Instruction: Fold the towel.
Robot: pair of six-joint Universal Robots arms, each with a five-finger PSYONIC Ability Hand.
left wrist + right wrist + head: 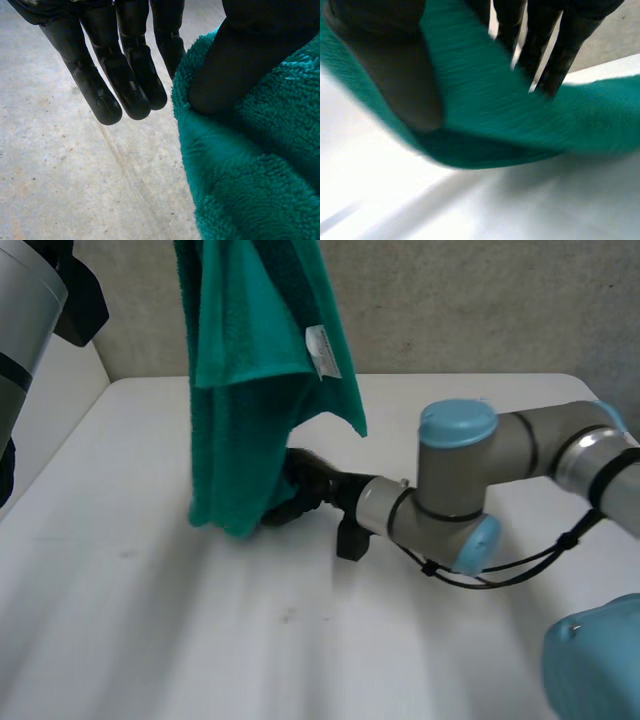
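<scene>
Towel (240, 390): green terry, hangs upright over the far middle of the table (150, 640). Its top runs out past the head view's upper edge, and its lower end sits just above the tabletop. It is doubled along its length, with a white label (322, 350) on the outer layer.

Left hand (132, 75): its thumb (235, 70) is pressed down into the towel's edge, while the fingers (102, 97) in view are straight and clear of the cloth. What the thumb presses against is hidden. I judge this pinch to be what carries the towel's weight from above.

Right hand (305, 485): low, just over the table, reaching in from the right arm (470, 480) to the towel's bottom end. In its wrist view the cloth passes between thumb and fingers, closed as a pinch.

Why so: one hand high and one low stretches the towel into a hanging strip, so wrinkles drop out and the ends can be matched. The likely intent is to bring the lower end up or lay the strip down onto the table in half. The fold is not yet made.

Risk: the left grip looks shallow and near the edge, so plush cloth could slip.
</scene>
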